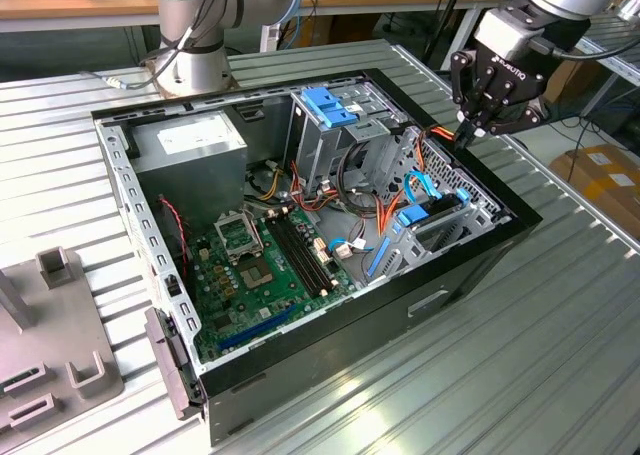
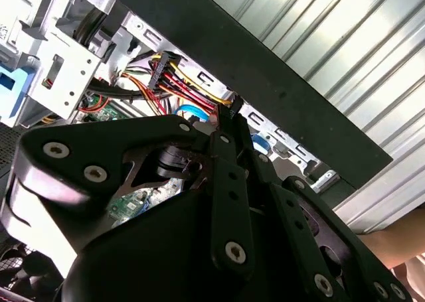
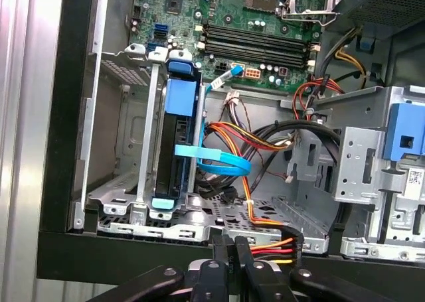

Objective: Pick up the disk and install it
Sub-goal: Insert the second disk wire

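A lab workshop — ribbed metal bench (image 1: 560, 355), opened computer case (image 1: 300, 235).

The exterior view looks down at an angle from above and off to one side, taking in the whole open computer case (image 1: 300, 225) on the ribbed metal table (image 1: 560, 335). The first wrist view looks steeply down into the case from close above its black edge, toward the motherboard (image 3: 265, 23). The second wrist view sits closer still, looking past the gripper (image 2: 222, 136) linkage. Both wrist views share the bundle of red, yellow and orange cables (image 3: 265, 139) and the drive cage with its blue bracket (image 3: 405, 133).
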